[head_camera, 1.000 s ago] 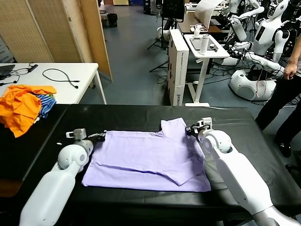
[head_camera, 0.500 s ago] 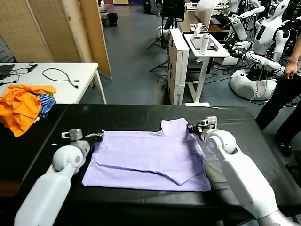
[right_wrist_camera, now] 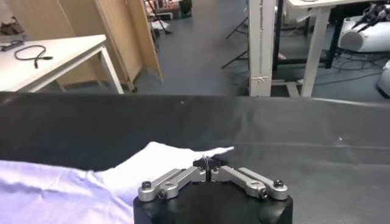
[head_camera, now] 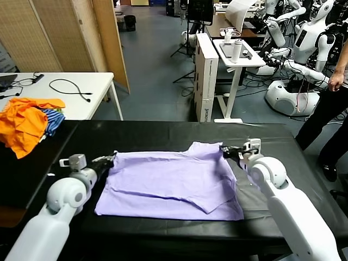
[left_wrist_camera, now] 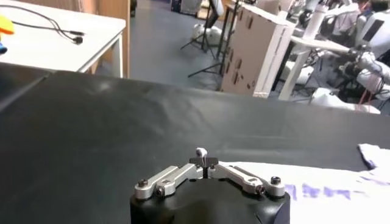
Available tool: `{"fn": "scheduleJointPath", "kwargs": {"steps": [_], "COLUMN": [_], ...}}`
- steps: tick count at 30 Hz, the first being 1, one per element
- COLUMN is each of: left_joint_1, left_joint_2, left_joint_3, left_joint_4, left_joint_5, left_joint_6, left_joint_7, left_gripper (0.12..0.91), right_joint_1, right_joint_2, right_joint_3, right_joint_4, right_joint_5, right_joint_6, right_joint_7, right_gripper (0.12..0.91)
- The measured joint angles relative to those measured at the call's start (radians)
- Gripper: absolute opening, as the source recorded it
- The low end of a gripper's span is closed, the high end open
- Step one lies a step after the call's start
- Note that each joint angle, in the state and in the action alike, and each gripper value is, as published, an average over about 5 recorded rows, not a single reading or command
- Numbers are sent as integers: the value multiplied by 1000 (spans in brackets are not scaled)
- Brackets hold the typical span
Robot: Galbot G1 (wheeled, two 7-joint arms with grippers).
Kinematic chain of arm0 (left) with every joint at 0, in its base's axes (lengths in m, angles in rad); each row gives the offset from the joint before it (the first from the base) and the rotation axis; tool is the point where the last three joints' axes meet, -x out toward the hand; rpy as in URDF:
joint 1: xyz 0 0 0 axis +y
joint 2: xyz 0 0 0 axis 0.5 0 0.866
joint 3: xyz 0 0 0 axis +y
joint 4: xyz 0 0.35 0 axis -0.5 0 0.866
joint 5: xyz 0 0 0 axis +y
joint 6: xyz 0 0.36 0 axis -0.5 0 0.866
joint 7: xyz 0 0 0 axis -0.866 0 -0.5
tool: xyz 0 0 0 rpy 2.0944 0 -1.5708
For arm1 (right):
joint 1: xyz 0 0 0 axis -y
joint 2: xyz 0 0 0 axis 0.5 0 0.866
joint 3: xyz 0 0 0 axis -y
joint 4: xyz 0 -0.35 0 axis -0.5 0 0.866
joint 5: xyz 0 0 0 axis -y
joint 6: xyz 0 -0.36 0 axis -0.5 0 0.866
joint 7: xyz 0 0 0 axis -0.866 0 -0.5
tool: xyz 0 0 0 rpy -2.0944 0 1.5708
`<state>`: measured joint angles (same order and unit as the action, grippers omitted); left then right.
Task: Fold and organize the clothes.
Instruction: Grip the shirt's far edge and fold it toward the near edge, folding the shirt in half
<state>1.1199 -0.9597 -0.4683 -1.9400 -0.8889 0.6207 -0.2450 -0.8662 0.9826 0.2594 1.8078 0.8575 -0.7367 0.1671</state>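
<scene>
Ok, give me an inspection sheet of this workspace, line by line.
Surface: black cloth-covered table.
Job's things: pale lavender thin-fabric T-shirt lying flat, partly folded.
Clutter: heap of orange and blue-striped garments at the far left.
Grippers: left claw shut at the shirt's left far corner; right claw shut at its right far corner.
Cables: black cable on white side table.
Surroundings: white robots, wooden screens.

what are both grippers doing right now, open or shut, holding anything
Left gripper: shut on the far left corner of the lavender T-shirt.
Right gripper: shut on the T-shirt's far right edge.
</scene>
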Motion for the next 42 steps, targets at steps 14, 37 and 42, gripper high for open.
{"fn": "scheduleJointPath", "kwargs": {"steps": [14,37,42], "left_joint_1": [139,231,262], "left_joint_2": [28,4,-10], "left_joint_3": [-78,-128,-132], "left_joint_4": [-153,-186,-201], "left_joint_5": [-11,1,14], "left_joint_6": [22,62,72], "left_joint_7": [0,-26,-26], "left_gripper": [151,151,151], "right_joint_1": [-167,-380,-428], "right_joint_2": [-71,-108,-108], "right_joint_3": [84,195,220], "right_joint_4": [198,302,330], "right_joint_5": [26,5,-6], "right_joint_6": [0,0,0], "right_joint_7": [33,47,47], "right_gripper": [142,142,142]}}
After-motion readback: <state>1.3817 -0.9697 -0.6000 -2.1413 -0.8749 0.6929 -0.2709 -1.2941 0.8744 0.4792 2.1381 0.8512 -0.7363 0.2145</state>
